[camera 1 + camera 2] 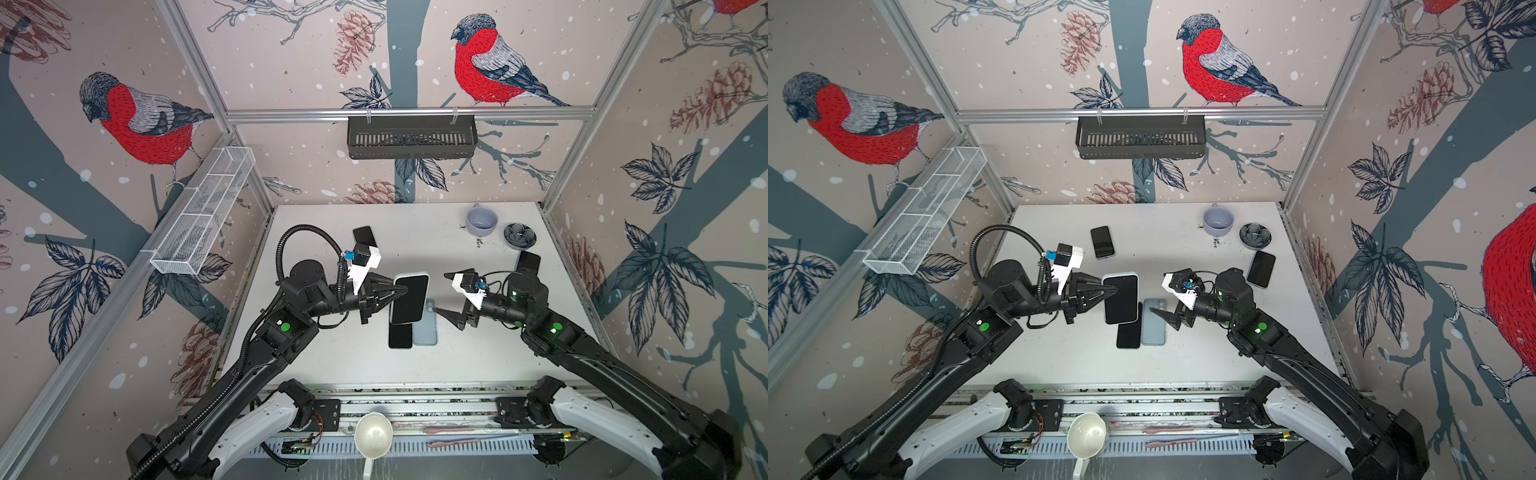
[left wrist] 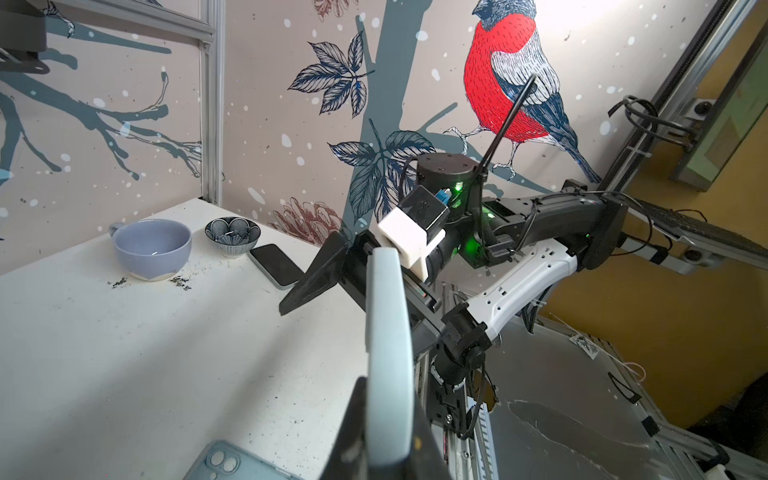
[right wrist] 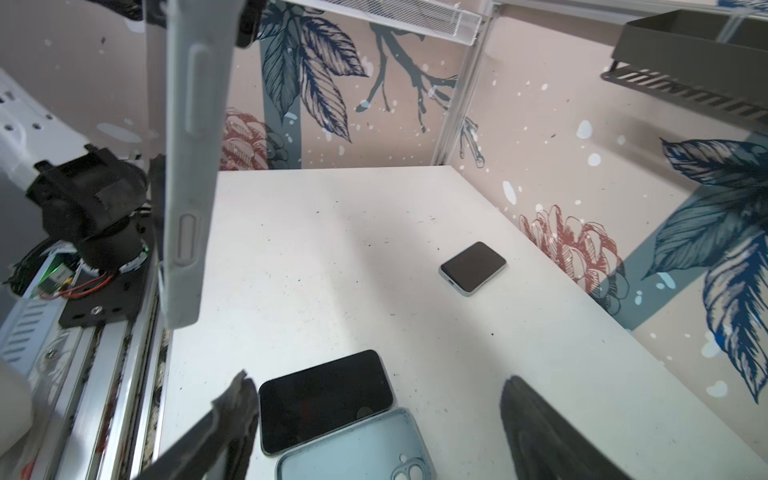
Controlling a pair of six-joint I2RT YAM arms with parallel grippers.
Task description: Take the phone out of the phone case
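White desk [image 1: 332, 365] inside bird-papered walls; I read it from my end outward. Nearest me, below and just short of both grippers, a bare phone [image 1: 400, 337] lies screen up with an empty case [image 1: 427, 332] hard against its side. I judge that pair finished.

Above them the left gripper [image 1: 398, 293] is clamped tight on one long edge of the cased phone [image 1: 410, 299]. It holds the phone clear of the desk, upright, screen facing me, with the pale case rim showing all round, so this one is not out yet. Facing it, the right gripper [image 1: 439, 292] hangs just off the opposite edge, jaws spread wide with nothing between them. As far as I can tell it is not touching the case.

What I judge is left is to bring the right gripper onto the case and peel it off the phone.

Beyond the left gripper lies a far-left phone [image 1: 365, 237], and beyond the right gripper a far-right phone [image 1: 528, 262]. Both seem to have only a thin metal edge, so they are probably bare.
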